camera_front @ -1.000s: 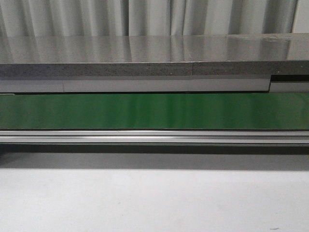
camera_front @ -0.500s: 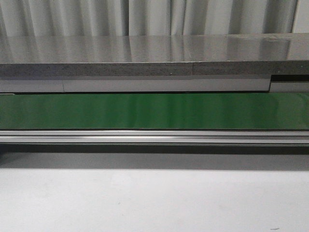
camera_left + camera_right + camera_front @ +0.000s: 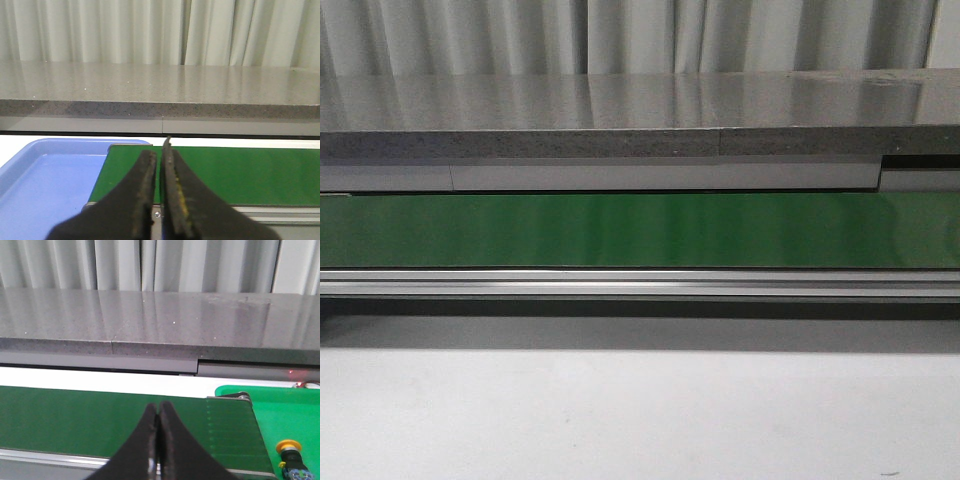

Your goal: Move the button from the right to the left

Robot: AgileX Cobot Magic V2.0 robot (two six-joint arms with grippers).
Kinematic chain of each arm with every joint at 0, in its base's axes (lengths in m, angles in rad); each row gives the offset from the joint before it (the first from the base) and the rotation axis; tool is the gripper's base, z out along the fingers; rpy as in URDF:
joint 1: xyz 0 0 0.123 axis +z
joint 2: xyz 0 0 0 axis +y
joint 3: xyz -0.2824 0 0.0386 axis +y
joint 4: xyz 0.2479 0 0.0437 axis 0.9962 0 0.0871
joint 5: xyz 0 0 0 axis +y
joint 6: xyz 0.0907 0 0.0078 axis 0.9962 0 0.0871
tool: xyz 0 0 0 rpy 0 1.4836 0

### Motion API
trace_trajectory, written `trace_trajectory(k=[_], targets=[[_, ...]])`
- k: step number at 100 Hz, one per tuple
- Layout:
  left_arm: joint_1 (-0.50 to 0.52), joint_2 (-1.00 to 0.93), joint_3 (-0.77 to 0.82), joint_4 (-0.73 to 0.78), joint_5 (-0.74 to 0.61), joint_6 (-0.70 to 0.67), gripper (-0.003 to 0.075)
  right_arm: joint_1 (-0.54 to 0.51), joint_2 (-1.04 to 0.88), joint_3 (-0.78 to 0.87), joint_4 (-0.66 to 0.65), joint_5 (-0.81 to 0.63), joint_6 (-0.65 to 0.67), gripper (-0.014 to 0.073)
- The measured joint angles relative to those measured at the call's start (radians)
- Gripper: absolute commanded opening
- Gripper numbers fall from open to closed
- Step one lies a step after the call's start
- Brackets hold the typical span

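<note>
The button (image 3: 291,455), with a yellow-orange round cap on a dark body, stands in a bright green tray (image 3: 280,405) at the right end of the green conveyor belt (image 3: 100,420), seen only in the right wrist view. My right gripper (image 3: 158,410) is shut and empty, over the belt's near edge, well to the left of the button. My left gripper (image 3: 159,155) is shut and empty, near the belt's left end (image 3: 240,175), beside a blue tray (image 3: 45,175). The front view shows only the belt (image 3: 640,230); no gripper or button appears there.
A grey stone-like counter (image 3: 640,115) runs behind the belt, with curtains beyond. An aluminium rail (image 3: 640,283) edges the belt's front. A white table surface (image 3: 640,420) lies before it.
</note>
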Motion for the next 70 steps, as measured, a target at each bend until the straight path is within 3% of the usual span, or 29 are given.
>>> trace_trajectory(k=[40,70], targets=[[0.0,0.0,0.0,0.0,0.0,0.0,0.0005,0.0,0.408,-0.437,0.0,0.493,0.0,-0.0067],[0.0,0.0,0.0,0.0,0.0,0.0,0.0005,0.0,0.654,-0.54,0.012,0.58,0.0,-0.0067]])
